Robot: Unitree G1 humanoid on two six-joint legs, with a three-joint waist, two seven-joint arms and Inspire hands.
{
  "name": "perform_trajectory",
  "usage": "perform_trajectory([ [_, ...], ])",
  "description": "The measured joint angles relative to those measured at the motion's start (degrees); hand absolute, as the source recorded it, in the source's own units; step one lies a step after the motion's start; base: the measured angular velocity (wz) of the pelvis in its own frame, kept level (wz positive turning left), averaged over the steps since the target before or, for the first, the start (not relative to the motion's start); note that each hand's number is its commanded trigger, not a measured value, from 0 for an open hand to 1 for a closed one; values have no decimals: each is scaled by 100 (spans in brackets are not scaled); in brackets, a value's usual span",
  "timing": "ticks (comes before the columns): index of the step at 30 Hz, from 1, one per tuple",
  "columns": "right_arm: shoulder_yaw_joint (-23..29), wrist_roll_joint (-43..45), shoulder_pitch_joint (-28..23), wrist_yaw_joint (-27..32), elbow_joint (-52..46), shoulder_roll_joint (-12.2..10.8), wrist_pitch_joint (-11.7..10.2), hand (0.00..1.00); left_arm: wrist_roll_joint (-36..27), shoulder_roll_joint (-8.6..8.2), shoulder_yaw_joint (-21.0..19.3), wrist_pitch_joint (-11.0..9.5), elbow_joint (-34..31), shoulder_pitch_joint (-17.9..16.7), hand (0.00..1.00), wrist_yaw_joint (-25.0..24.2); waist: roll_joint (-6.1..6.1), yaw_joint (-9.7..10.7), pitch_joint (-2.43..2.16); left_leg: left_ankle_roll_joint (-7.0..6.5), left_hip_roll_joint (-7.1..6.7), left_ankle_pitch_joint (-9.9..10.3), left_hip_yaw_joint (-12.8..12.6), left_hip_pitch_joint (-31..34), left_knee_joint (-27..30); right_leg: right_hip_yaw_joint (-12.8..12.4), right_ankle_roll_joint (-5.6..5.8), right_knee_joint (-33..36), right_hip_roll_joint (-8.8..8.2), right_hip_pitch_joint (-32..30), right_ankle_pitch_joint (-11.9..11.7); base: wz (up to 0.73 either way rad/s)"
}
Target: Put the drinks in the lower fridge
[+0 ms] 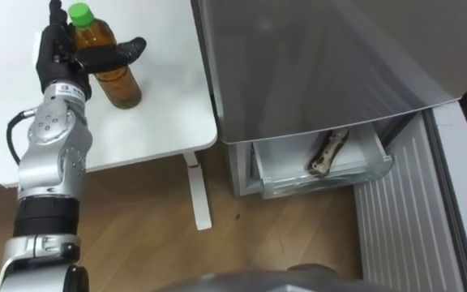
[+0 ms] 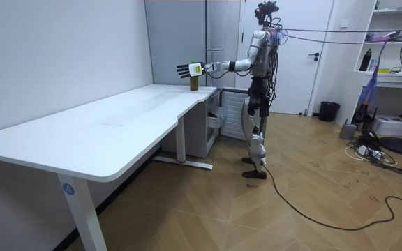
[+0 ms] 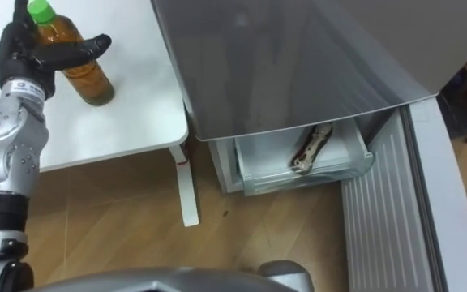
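Note:
A bottle of amber drink [image 1: 122, 83] with a green cap stands upright on the white table [image 1: 164, 109], near its right end. My left hand [image 1: 59, 58] is open against the bottle's left side. Its thumb [image 1: 122, 52] lies across the front of the bottle and its fingers point up behind the neck. The right eye view shows the same bottle [image 3: 89, 79] and left hand [image 3: 21, 53]. In the room view I stand by the grey fridge [image 2: 218, 42] at the table's far end, left hand [image 2: 182, 70] stretched out to the bottle [image 2: 194, 85].
The grey fridge [image 1: 323, 65] stands right of the table. Its lower drawer [image 1: 367, 169] is pulled out, with a brown and white packet [image 1: 328, 152] lying in it. The ribbed lower door [image 1: 404, 223] hangs open at the right. Wooden floor lies below the table's leg [image 1: 199, 195].

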State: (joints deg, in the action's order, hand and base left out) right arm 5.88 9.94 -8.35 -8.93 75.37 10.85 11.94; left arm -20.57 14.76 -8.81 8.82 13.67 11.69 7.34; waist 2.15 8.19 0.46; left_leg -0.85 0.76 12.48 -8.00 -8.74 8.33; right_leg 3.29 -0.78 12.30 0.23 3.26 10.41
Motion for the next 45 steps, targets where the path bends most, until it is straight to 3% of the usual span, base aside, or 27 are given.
perform_trajectory([
  [13,223,421,-13,-60,25,-2,-2,0,-3,48,-61,21,575,353,0,-348,-64,25,41,-1,-10,1,16,6,39,-169,10,26,23,-46,8,-3],
  [18,274,556,-4,-60,7,0,22,0,-20,57,-80,53,604,363,0,-456,-13,56,1,-11,1,21,13,39,29,-185,6,67,43,-124,3,-1],
  [19,278,586,-1,-58,-9,0,24,0,-21,57,-112,58,678,373,21,-513,7,67,-13,-11,2,21,8,37,31,-191,4,90,43,-120,2,0],
  [21,279,590,10,-53,-32,0,22,0,-23,57,-152,70,754,380,98,-566,27,83,-25,-11,0,20,-4,33,39,-219,4,125,43,-123,3,-8],
  [27,279,585,75,-47,-34,1,22,0,-531,67,-237,124,887,396,100,-577,27,108,-24,-11,-19,20,-8,32,94,-273,10,130,27,-112,6,-3],
  [45,279,588,230,-23,-36,0,62,0,-535,76,-184,338,888,409,100,-647,45,264,-5,-20,-19,27,18,47,79,-283,24,155,36,-136,18,0],
])
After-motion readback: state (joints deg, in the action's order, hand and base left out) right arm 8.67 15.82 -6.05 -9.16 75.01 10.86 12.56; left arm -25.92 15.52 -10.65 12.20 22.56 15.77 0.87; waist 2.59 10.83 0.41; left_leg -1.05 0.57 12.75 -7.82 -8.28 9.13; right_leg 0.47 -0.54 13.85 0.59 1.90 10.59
